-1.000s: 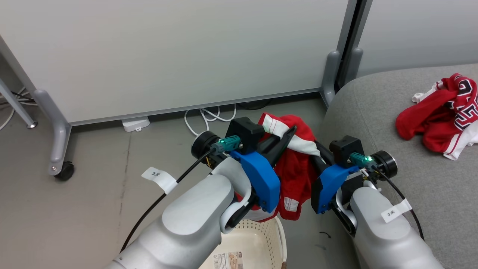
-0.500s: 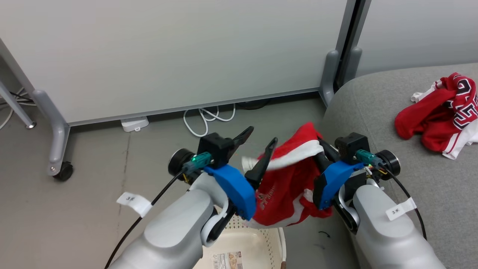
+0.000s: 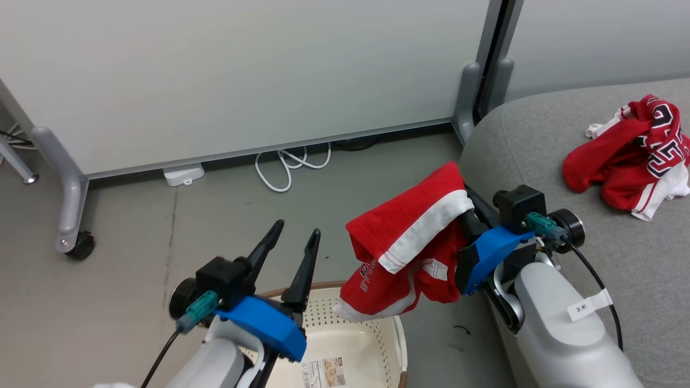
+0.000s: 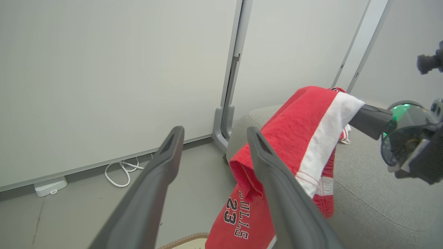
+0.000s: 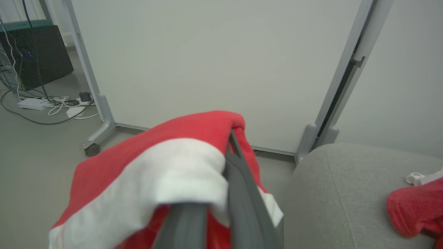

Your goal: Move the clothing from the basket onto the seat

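On the seat (image 3: 539, 145), lettered red garment (image 3: 620, 161) lies delivered. Second red garment (image 3: 409, 242), white-banded, hangs pinched in my right gripper (image 5: 223, 152), above the basket (image 3: 400, 330) edge, short of the seat. Left gripper (image 3: 296, 229) spread wide, empty. Basket interior shown looks bare. Remaining: one placement.

We see our right gripper (image 5: 217, 180) clamped on the red, white-banded garment (image 5: 162, 166) draped over it, beside the grey seat (image 5: 332, 193).
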Motion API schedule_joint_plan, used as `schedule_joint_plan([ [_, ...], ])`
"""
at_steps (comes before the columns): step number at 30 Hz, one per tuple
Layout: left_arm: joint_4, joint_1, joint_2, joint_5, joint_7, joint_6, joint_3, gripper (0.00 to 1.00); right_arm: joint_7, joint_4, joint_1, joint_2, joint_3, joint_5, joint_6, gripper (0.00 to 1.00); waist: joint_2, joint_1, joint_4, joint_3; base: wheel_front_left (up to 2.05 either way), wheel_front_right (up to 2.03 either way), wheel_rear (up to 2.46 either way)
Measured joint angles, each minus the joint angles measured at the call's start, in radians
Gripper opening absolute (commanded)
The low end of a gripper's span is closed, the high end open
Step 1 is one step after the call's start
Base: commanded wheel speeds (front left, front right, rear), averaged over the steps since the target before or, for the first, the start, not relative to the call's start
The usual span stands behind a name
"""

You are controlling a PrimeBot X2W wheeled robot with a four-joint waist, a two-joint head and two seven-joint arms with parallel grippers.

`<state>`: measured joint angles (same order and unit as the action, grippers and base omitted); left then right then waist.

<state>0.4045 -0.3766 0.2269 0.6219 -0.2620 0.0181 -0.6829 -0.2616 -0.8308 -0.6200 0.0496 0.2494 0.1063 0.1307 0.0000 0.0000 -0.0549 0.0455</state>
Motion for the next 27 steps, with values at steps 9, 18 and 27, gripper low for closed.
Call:
schedule_joint_plan([
  [9, -0.12, 0.232, -0.021, -0.158, 0.0, 0.002, 0.267, 1.0, -0.001, 0.057, 0.03, 0.0, -0.013, -0.001, 0.0, 0.0, 0.0, 0.0, -0.031, 0.005, 0.0, 0.0, 0.0],
  [18, -0.156, 0.329, -0.087, -0.259, 0.0, 0.047, 0.431, 1.0, 0.0, 0.08, 0.057, 0.0, -0.025, -0.004, 0.0, 0.0, 0.0001, 0.0, -0.055, 0.002, 0.0, 0.0, 0.0],
  [27, -0.157, 0.341, -0.12, -0.325, 0.0, 0.088, 0.482, 1.0, 0.004, 0.099, 0.065, 0.0, -0.007, 0.007, 0.0, 0.0, 0.0001, 0.0, -0.13, 0.004, 0.0, 0.0, 0.0],
])
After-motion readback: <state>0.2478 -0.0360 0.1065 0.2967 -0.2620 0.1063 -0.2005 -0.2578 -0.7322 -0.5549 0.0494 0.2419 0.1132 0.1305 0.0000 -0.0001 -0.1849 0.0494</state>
